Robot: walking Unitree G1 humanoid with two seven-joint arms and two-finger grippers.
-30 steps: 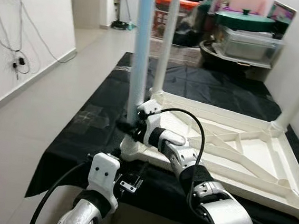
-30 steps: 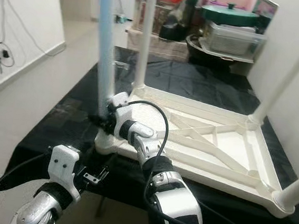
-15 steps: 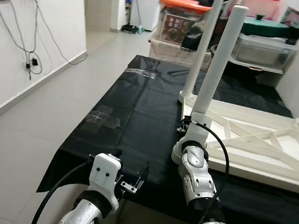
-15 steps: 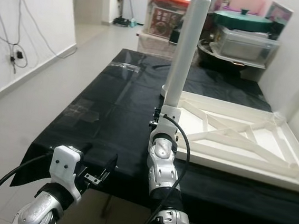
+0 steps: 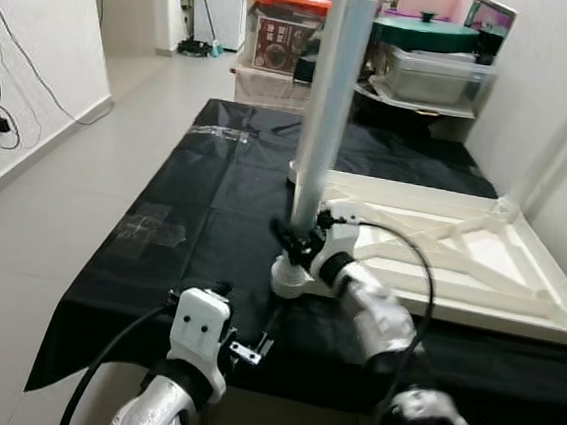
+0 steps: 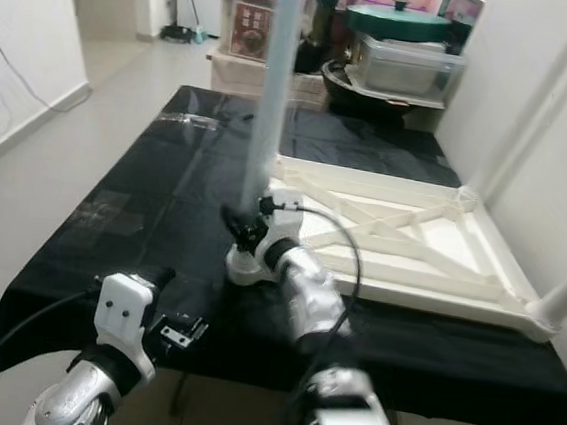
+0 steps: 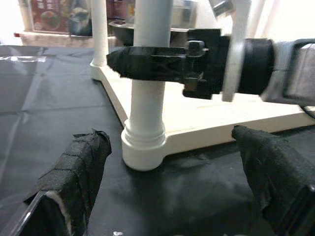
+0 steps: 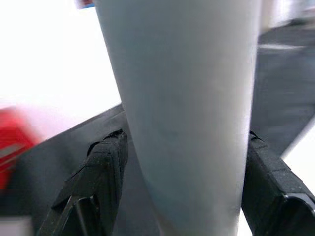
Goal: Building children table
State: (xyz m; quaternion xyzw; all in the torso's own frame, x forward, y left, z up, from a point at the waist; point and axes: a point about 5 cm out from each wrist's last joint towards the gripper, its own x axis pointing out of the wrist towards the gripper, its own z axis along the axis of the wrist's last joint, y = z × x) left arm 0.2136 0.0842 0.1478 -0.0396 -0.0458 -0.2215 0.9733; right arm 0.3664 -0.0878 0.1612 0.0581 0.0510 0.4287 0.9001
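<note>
Tabletop point(image 5: 440, 253), white, lies upside down on a black cloth point(image 5: 194, 204); its far edge blurs. Three legs stand visible. Right gripper point(image 5: 296, 242) clamps the near leg point(image 5: 326, 106); left gripper point(image 5: 251, 342) hangs released.

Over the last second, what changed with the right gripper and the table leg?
The right gripper shifted a short way, mostly level, and is still moving. The right gripper stays clamped on the near-corner leg, low above its socket, leg upright in the upturned tabletop. Left gripper stays open and low near the black cloth's front edge, holding nothing.
</note>
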